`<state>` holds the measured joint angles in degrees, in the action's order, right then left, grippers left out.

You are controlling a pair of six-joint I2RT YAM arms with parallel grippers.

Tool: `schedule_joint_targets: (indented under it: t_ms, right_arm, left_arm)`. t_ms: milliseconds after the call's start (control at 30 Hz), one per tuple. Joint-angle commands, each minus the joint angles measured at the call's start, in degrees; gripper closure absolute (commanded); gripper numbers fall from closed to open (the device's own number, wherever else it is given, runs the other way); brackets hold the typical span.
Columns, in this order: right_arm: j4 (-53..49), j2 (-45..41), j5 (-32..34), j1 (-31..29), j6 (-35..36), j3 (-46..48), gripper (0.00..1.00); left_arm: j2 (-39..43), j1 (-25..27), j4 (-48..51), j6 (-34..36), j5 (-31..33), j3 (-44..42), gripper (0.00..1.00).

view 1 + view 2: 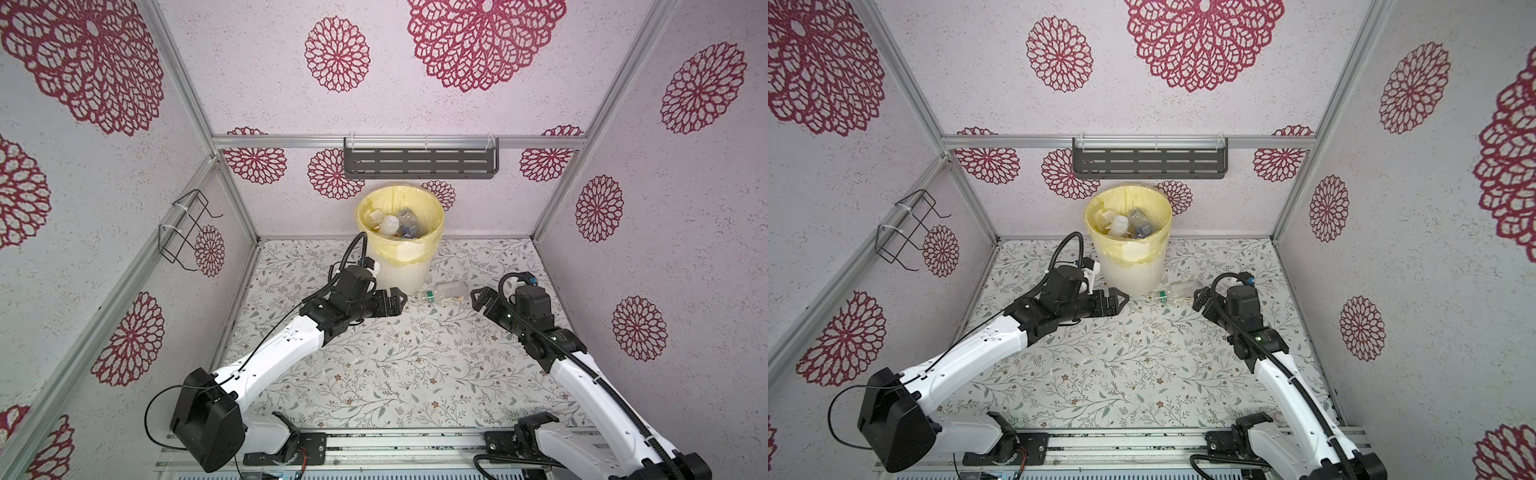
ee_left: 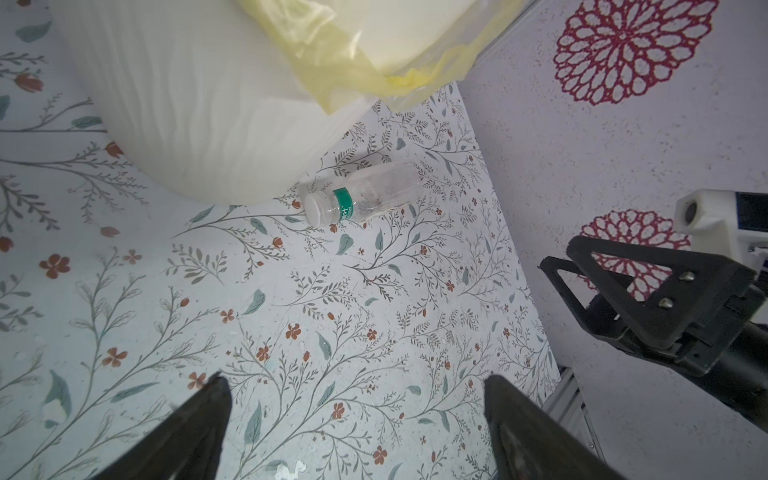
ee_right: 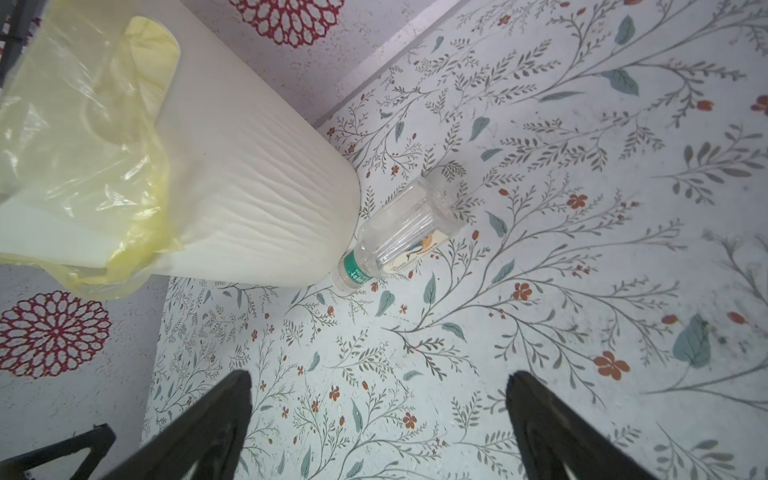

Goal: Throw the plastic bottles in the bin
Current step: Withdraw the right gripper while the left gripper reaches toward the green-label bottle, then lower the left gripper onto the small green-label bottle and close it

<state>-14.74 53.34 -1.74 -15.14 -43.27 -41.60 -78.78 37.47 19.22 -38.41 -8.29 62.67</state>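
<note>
Nearing the end: several bottles (image 1: 392,226) lie in the bin (image 1: 399,274) at upper centre in both top views. One bottle (image 1: 442,290) remains on the table (image 1: 415,374), on its side at the bin's lower right, cap end just beside its base. The left gripper (image 1: 400,300) and right gripper (image 1: 481,298) flank it, both spread wide and empty.

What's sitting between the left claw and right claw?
Between left claw and right claw: one clear bottle lying on its side at the foot of the bin, touched by neither. Shows in both top views.
</note>
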Motion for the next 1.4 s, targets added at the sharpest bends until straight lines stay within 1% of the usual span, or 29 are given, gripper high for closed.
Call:
schedule_joint_targets:
  t_ms: [0, 100, 167, 233, 300, 367, 433, 500, 600, 667, 767, 833, 933, 1033, 1167, 1233, 1367]
  right_arm:
    - [-0.62, -3.25, -0.14, 0.28, -3.74, 2.67, 0.01]
    - [-1.36, -6.15, 0.24, 0.29, -4.64, 5.22, 0.01]
    - [-2.61, -8.3, 1.78, 0.42, -4.82, 6.19, 0.01]
    - [-3.54, -10.4, 3.02, 0.37, -4.73, 6.95, 0.01]
    - [-4.19, -12.57, 3.75, 0.39, -4.57, 7.53, 0.01]
    - [-5.24, -14.86, 4.36, 0.43, -4.42, 7.96, 0.01]
    - [-6.03, -16.89, 4.65, 0.38, -4.68, 8.69, 0.01]
    - [-6.75, -18.9, 4.85, 0.39, -4.54, 9.49, 0.01]
    - [-8.9, -21.63, 6.18, 0.37, -4.23, 10.38, 0.01]
    - [-10.47, -23.38, 7.28, 0.37, -4.03, 10.74, 0.01]
    - [-12.32, -25.6, 8.66, 0.46, -4.42, 11.16, 0.01]
    - [-12.7, -27.0, 8.68, 0.46, -5.69, 11.92, 0.01]
    - [-12.61, -29.03, 7.91, 0.46, -6.47, 13.27, 0.01]
    - [-14.54, -30.52, 8.75, 0.47, -6.23, 13.3, 0.01]
    - [-16.77, -32.18, 10.31, 0.47, -5.87, 13.3, 0.01]
    - [-17.47, -33.09, 10.61, 0.46, -6.19, 13.52, 0.01]
    - [-18.07, -34.35, 10.43, 0.46, -6.77, 14.14, 0.01]
  left_arm:
    - [-0.88, 2.54, 3.34, 7.49, 1.9, 3.57, 0.03]
    - [-2.06, 4.89, 7.22, 13.29, 4.96, 7.0, 0.03]
    - [-2.97, 5.66, 8.29, 16.09, 4.99, 8.29, 0.03]
    - [-3.88, 6.18, 8.38, 19.08, 3.67, 9.16, 0.03]
    - [-4.35, 7.11, 7.14, 23.21, 0.23, 9.16, 0.03]
    - [-4.78, 8.43, 5.89, 26.22, 0.12, 9.53, 0.03]
    - [-5.31, 8.7, 4.93, 27.0, 0.69, 10.08, 0.03]
    - [-6.66, 8.92, 5.18, 28.89, -0.1, 11.52, 0.03]
    - [-11.07, 9.43, 11.68, 31.12, -0.27, 18.07, 0.03]
    - [-15.1, 9.62, 17.49, 32.94, -1.56, 23.69, 0.03]
    - [-20.09, 11.29, 22.76, 36.16, 2.21, 29.54, 0.03]
    - [-22.78, 12.29, 23.16, 37.36, 4.09, 31.79, 0.03]
    - [-26.89, 13.3, 23.89, 38.74, 3.96, 35.81, 0.03]
    - [-30.13, 13.76, 24.21, 40.26, 5.12, 39.47, 0.03]
    - [-33.13, 13.79, 24.08, 42.14, 4.36, 43.93, 0.03]
    - [-36.97, 13.85, 25.28, 43.47, 3.62, 47.0, 0.03]
    - [-41.19, 13.89, 27.72, 45.79, 4.58, 52.29, 0.03]
